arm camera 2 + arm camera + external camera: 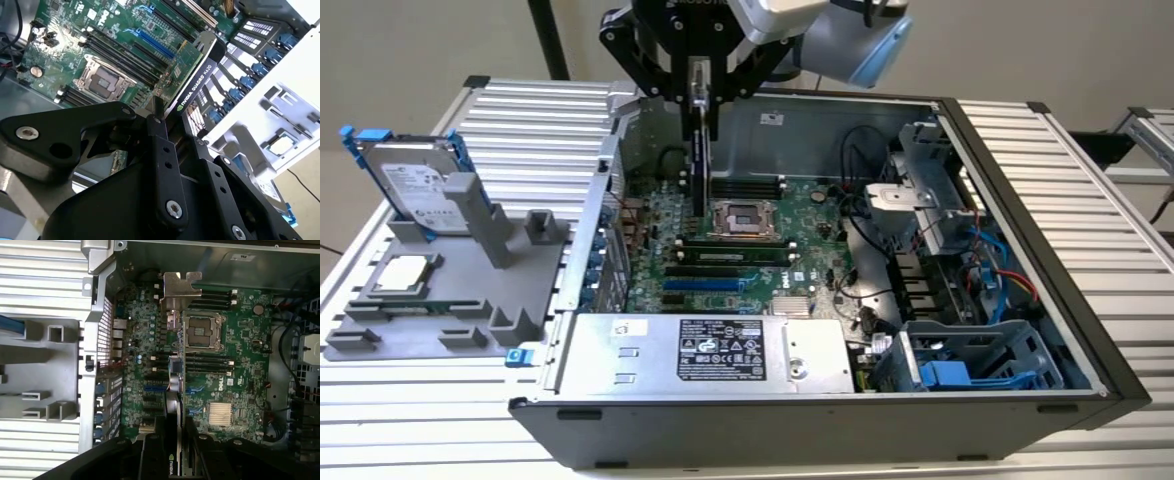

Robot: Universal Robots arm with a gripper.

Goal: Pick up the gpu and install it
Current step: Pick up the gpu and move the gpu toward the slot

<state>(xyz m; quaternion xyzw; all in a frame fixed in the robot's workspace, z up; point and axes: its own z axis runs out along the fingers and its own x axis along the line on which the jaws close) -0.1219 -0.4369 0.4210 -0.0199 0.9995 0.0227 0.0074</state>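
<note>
End effector clamped on the gpu — long axis roughly level, bracket end toward the far side, over the motherboard.

You're working in a robotics lab, at a test bench. The table is built of ribbed aluminium profile. On it lies an opened PC case with its motherboard bare. Beside the case, a grey fixture props up a drive and other loose parts. A robot gripper holds a gpu above the motherboard. Behind it all is a plain wall.
</note>
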